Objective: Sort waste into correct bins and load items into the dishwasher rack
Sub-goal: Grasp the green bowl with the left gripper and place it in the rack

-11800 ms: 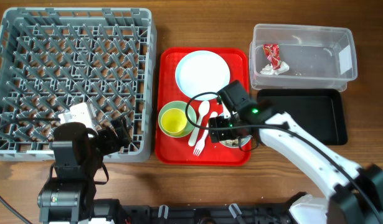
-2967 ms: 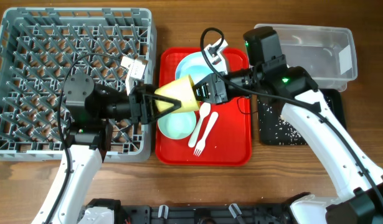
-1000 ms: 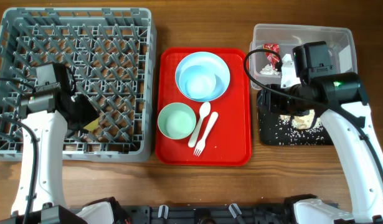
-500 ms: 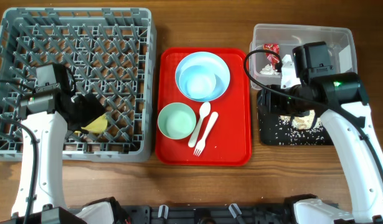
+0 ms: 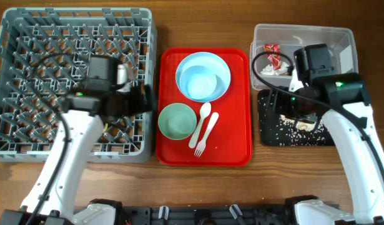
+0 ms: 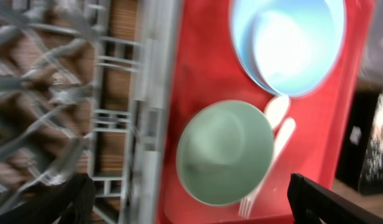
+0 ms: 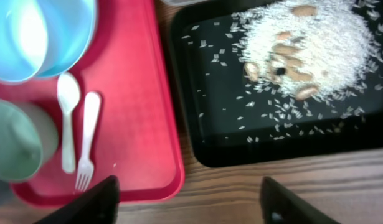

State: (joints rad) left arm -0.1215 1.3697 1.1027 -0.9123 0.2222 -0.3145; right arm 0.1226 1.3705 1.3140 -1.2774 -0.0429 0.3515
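Note:
The grey dishwasher rack (image 5: 29,50) is at the left. My left gripper (image 5: 145,100) hangs open and empty over its right edge, left of the light green bowl (image 6: 225,152) on the red tray (image 5: 235,144). A light blue bowl (image 5: 201,81) sits on the pale blue plate (image 5: 223,65). The white spoon (image 5: 203,119) and fork (image 5: 204,134) lie beside the green bowl. My right gripper (image 5: 280,109) is open and empty over the black tray (image 5: 329,134), which holds the rice scraps (image 7: 316,43). The red-and-white wrapper (image 5: 272,51) lies in the clear tub (image 5: 329,62). The yellow cup is hidden.
The red tray's right rim (image 7: 172,155) runs close to the black tray's left rim (image 7: 185,124). Bare wooden table (image 5: 273,175) shows in front of the trays. Brown bits (image 7: 291,62) lie among the rice.
My left arm has swung right from the rack's lower middle to its right edge, without the yellow cup. My right arm has hardly moved.

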